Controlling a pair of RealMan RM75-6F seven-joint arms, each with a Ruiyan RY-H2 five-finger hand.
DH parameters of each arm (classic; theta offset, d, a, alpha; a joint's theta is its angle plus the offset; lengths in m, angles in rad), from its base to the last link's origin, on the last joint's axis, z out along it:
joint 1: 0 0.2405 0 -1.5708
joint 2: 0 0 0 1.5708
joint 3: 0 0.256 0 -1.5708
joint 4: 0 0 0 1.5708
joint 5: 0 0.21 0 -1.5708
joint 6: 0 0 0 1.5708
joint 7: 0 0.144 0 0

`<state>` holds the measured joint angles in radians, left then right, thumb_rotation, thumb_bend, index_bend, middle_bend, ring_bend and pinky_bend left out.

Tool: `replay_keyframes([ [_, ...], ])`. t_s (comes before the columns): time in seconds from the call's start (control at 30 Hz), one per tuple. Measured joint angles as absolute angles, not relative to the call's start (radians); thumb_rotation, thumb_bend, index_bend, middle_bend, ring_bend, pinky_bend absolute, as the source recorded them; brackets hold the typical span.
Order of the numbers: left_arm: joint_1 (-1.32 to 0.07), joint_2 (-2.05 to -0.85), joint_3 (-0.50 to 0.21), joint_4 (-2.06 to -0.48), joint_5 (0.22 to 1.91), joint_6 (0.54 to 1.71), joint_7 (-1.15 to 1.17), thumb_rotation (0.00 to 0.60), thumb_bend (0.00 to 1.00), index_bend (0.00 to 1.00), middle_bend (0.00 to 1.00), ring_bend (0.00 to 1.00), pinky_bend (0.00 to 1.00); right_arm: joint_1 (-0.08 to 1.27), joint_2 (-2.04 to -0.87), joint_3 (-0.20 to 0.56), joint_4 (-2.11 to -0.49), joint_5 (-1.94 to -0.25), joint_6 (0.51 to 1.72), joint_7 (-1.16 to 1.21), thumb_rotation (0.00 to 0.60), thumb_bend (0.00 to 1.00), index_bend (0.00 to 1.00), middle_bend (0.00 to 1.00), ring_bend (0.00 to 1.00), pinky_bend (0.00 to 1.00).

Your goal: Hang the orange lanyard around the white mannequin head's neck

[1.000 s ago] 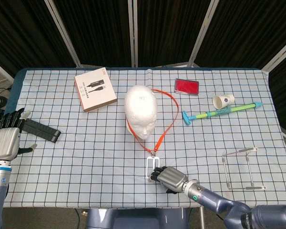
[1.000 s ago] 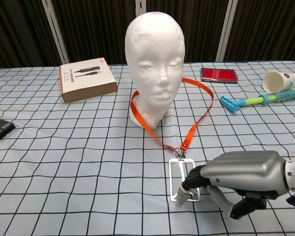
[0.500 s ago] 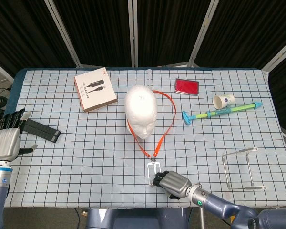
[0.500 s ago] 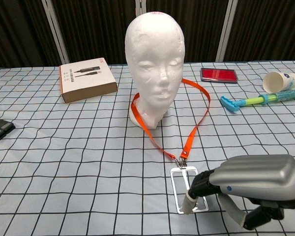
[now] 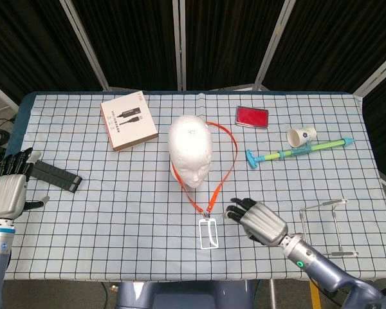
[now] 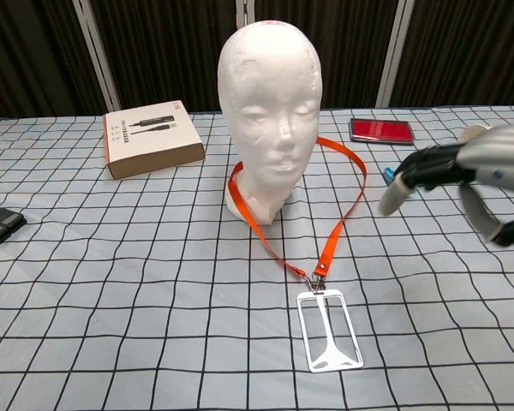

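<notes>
The orange fabric lanyard (image 5: 222, 166) lay looped around the neck of the white foam mannequin head (image 5: 190, 149), which stood upright on the checked-cloth table (image 5: 116, 219). Its strap ran forward to a clear plastic badge holder (image 5: 207, 233) lying flat on the cloth. The right hand (image 5: 260, 221) hovered just beside the badge holder, apart from it, fingers spread and holding nothing. The left hand (image 5: 9, 188) was at the table's left edge, near a flat black bar (image 5: 56, 176), fingers apart and empty.
</notes>
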<state>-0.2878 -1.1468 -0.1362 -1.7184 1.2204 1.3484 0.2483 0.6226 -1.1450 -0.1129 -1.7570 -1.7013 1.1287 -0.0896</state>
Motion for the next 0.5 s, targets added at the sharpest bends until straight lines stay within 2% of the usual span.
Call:
replay_keyframes([
  [0.07,-0.282,-1.145,-0.132,-1.72,1.23,1.358,0.246,0.6,0.0,0.0,0.0,0.0,0.0,0.583,-1.11,-0.111,-1.721,-1.721,1.213,-0.084,0.6,0.94,0.29,0.24,0.14,0.26],
  [0.1,-0.277,-1.144,-0.129,-1.721,1.238,1.365,0.245,0.6,0.0,0.0,0.0,0.0,0.0,0.565,-1.096,-0.11,-1.704,-1.727,1.248,-0.08,0.6,0.89,0.29,0.24,0.14,0.25],
  [0.13,-0.273,-1.143,-0.126,-1.722,1.245,1.372,0.244,0.6,0.0,0.0,0.0,0.0,0.0,0.54,-1.08,-0.109,-1.681,-1.734,1.293,-0.074,0.6,0.79,0.29,0.23,0.14,0.23],
  [0.17,-0.269,-1.143,-0.123,-1.723,1.252,1.378,0.242,0.6,0.0,0.0,0.0,0.0,0.0,0.521,-1.07,-0.108,-1.663,-1.738,1.326,-0.069,0.6,0.69,0.28,0.22,0.13,0.22],
  [0.2,-0.262,-1.142,-0.117,-1.725,1.263,1.387,0.239,0.6,0.0,0.0,0.0,0.0,0.0,0.502,-1.062,-0.106,-1.647,-1.739,1.358,-0.062,0.6,0.48,0.27,0.19,0.11,0.17],
  [0.27,-0.251,-1.141,-0.108,-1.727,1.281,1.402,0.235,0.6,0.0,0.0,0.0,0.0,0.0,0.452,-1.052,-0.101,-1.614,-1.734,1.434,-0.044,0.6,0.17,0.2,0.12,0.05,0.07],
  [0.3,-0.243,-1.14,-0.102,-1.728,1.293,1.412,0.231,0.6,0.0,0.0,0.0,0.0,0.0,0.43,-1.049,-0.097,-1.601,-1.73,1.466,-0.037,0.6,0.05,0.15,0.07,0.02,0.02],
  [0.33,-0.237,-1.139,-0.098,-1.729,1.302,1.42,0.228,0.6,0.0,0.0,0.0,0.0,0.0,0.398,-1.048,-0.093,-1.589,-1.719,1.506,-0.026,0.6,0.0,0.09,0.03,0.0,0.0],
  [0.4,-0.223,-1.138,-0.086,-1.729,1.323,1.437,0.219,0.6,0.0,0.0,0.0,0.0,0.0,0.348,-1.046,-0.088,-1.584,-1.693,1.555,-0.014,0.6,0.0,0.02,0.0,0.0,0.0],
  [0.5,-0.203,-1.139,-0.068,-1.722,1.354,1.459,0.207,0.6,0.0,0.0,0.0,0.0,0.0,0.274,-1.041,-0.082,-1.602,-1.637,1.605,-0.024,0.6,0.0,0.0,0.0,0.0,0.0],
])
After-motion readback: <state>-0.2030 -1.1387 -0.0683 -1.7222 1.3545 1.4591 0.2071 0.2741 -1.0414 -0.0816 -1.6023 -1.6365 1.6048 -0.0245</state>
